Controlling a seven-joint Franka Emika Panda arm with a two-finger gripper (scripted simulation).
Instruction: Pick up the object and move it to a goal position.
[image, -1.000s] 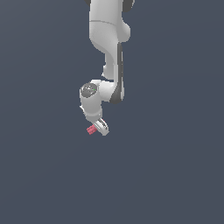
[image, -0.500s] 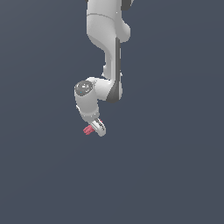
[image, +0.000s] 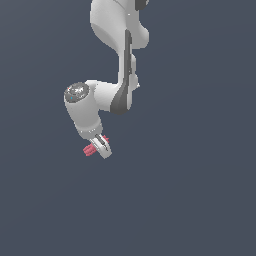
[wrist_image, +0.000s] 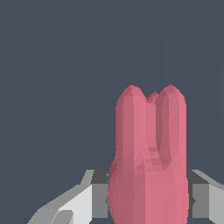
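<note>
Exterior view: I'm seeing the gripper (image: 101, 146) hanging in the air over the flat dark-grey ground, its fingers (image: 104, 149) clenched on the pinkish-red rod (image: 90, 149), which is sticking out toward the exterior view's left. Compared with half a second ago, the wrist is swinging further to that left, the rod riding along. Through the wrist view I'm watching the rod (wrist_image: 148, 162) filling the gap between the grey fingers (wrist_image: 99, 194).

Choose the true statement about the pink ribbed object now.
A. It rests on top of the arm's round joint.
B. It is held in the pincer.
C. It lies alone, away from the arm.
B: the pink ribbed object sits between the fingers of the pincer.
</note>
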